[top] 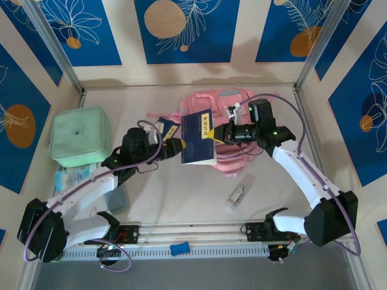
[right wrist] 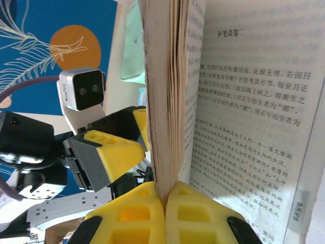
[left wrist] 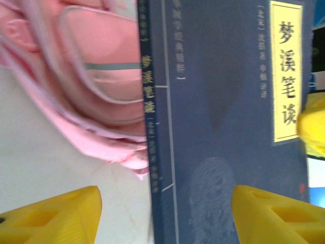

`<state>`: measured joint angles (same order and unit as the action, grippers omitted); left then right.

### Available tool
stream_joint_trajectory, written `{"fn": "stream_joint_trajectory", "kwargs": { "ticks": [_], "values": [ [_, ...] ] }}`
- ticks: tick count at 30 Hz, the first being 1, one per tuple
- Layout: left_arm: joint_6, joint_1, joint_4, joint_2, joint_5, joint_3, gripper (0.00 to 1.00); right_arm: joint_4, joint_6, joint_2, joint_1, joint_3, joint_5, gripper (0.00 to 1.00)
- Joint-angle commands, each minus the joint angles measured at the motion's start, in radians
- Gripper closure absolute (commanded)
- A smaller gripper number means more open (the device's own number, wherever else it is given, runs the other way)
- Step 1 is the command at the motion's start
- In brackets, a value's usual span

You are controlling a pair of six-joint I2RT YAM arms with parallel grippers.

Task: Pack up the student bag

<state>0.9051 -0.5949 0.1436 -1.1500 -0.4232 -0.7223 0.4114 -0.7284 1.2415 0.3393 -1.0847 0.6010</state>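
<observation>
The pink student bag lies at the back middle of the table. A dark blue book with a yellow title label is held up over the bag's front. My right gripper is shut on the book's right edge. In the right wrist view its fingertips pinch a block of pages, and a printed page hangs open beside it. My left gripper is open at the book's left side. Its yellow fingers straddle the spine, the left one apart from the book. Pink bag fabric lies behind.
A mint-green square soft case sits at the left, with a clear plastic packet in front of it. A small clear packet lies on the table right of centre. A blue piece rests on the near rail. Walls close in on three sides.
</observation>
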Motion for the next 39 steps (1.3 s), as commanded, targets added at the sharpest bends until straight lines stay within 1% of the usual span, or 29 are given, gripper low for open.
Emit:
{"fn": "stream_joint_trajectory", "kwargs": {
  "ticks": [1,2,4,8,11,14,17,18,19,21,23,25,27,30,33,36,37,39],
  "values": [
    [0.024,-0.021,0.188,-0.047,-0.084,-0.051,0.36,-0.077,-0.037,-0.018,-0.023,0.017,0.125,1.00],
    [0.032,-0.025,0.206,-0.061,-0.089,-0.056,0.38,-0.080,-0.040,-0.015,-0.026,0.018,0.126,1.00],
    [0.050,-0.030,0.252,-0.084,-0.096,-0.062,0.47,-0.082,-0.037,-0.012,-0.035,0.023,0.121,1.00],
    [0.064,-0.034,0.298,-0.102,-0.097,-0.065,0.55,-0.082,-0.022,-0.001,-0.054,0.039,0.122,1.00],
    [0.077,-0.042,0.331,-0.117,-0.102,-0.069,0.66,-0.097,-0.022,0.020,-0.056,0.045,0.152,1.00],
    [0.082,-0.044,0.337,-0.129,-0.103,-0.081,0.74,-0.081,-0.009,0.024,-0.058,0.048,0.137,0.99],
    [0.084,-0.045,0.340,-0.132,-0.096,-0.087,0.84,-0.063,0.009,0.020,-0.067,0.052,0.131,0.91],
    [0.088,-0.045,0.345,-0.134,-0.094,-0.090,0.89,-0.057,0.017,0.018,-0.067,0.055,0.128,0.85],
    [0.096,-0.045,0.351,-0.136,-0.093,-0.092,0.93,-0.048,0.021,0.014,-0.067,0.058,0.120,0.77],
    [0.107,-0.044,0.361,-0.137,-0.090,-0.101,1.00,-0.029,0.028,0.005,-0.072,0.071,0.102,0.57],
    [0.120,-0.043,0.375,-0.142,-0.093,-0.110,1.00,-0.023,0.026,-0.005,-0.082,0.093,0.103,0.43],
    [0.144,-0.047,0.403,-0.142,-0.092,-0.113,1.00,-0.014,0.024,-0.011,-0.094,0.114,0.103,0.32],
    [0.166,-0.051,0.430,-0.143,-0.085,-0.114,1.00,-0.016,0.019,-0.017,-0.097,0.131,0.116,0.24],
    [0.171,-0.068,0.437,-0.149,-0.075,-0.129,1.00,-0.113,-0.029,-0.017,-0.086,0.157,0.196,0.14],
    [0.175,-0.079,0.452,-0.170,-0.075,-0.146,1.00,-0.203,-0.078,-0.015,-0.059,0.166,0.255,0.13],
    [0.156,-0.079,0.415,-0.179,-0.061,-0.154,1.00,-0.298,-0.139,-0.048,-0.055,0.181,0.280,0.16],
    [0.141,-0.079,0.384,-0.178,-0.052,-0.156,1.00,-0.296,-0.136,-0.066,-0.057,0.180,0.271,0.19],
    [0.104,-0.079,0.322,-0.171,-0.024,-0.158,1.00,-0.237,-0.103,-0.087,-0.064,0.167,0.231,0.24]
  ]
}}
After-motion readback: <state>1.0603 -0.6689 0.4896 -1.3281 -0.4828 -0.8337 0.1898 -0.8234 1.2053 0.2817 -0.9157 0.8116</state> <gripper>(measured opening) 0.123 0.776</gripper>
